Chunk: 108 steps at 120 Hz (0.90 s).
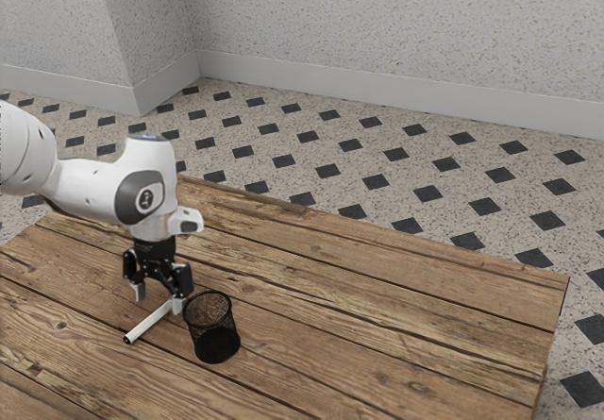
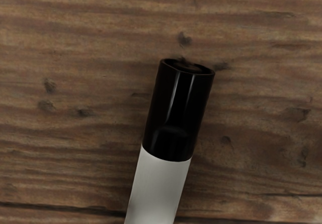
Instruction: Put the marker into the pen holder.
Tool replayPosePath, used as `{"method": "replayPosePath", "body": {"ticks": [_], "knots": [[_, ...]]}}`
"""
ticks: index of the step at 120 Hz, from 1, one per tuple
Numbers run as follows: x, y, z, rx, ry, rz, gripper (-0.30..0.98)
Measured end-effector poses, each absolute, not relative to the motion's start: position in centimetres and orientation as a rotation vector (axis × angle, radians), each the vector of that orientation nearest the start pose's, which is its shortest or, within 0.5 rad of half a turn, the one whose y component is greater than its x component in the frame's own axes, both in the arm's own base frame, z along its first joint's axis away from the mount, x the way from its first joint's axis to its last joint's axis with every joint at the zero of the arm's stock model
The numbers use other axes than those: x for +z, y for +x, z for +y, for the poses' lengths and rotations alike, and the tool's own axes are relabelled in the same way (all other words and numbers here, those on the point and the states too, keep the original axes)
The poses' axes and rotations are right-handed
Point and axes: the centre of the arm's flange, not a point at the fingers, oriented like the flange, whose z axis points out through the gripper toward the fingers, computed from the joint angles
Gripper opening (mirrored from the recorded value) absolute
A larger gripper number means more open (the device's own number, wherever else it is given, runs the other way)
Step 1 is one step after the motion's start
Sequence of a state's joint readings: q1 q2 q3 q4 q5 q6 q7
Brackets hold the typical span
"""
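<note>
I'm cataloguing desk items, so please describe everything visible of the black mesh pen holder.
The black mesh pen holder is a round, open-topped cup, apparently wire, with a darker rim and a denser, nearly solid-looking lower part. It stands upright on the brown wooden plank table and looks empty. The white marker is beside it, outside. One finger of the open black gripper is close to its rim; whether they touch, I can't tell.

No words, brand names or numbers can be read in either view. A small, round, pale-rimmed emblem [image 1: 146, 199] marks the dark grey oval cover [image 1: 128, 193] on the side of a glossy white robot arm [image 1: 83, 186], seen in the exterior view above the rough brown wooden tabletop [image 1: 311, 344]. The dark and light design inside the emblem's ring is too small to make out.
</note>
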State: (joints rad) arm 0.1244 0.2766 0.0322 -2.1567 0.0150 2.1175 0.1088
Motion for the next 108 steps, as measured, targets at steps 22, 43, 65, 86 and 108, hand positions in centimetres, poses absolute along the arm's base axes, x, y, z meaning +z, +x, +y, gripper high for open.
{"method": "replayPosePath", "body": {"ticks": [22, 43, 65, 86, 108], "knots": [[23.8, 52.3, 8.4, 0.511, -3.129, -0.024, 0.68], [23.8, 52.4, 8.3, 0.497, -3.129, 0.016, 0.46], [24.0, 52.5, 8.3, 0.487, -3.122, 0.055, 0.11], [24.0, 52.5, 8.3, 0.481, -3.116, 0.075, -0.03], [27.3, 53.3, 8.1, 0.369, -3.081, 0.128, -0.08]]}}
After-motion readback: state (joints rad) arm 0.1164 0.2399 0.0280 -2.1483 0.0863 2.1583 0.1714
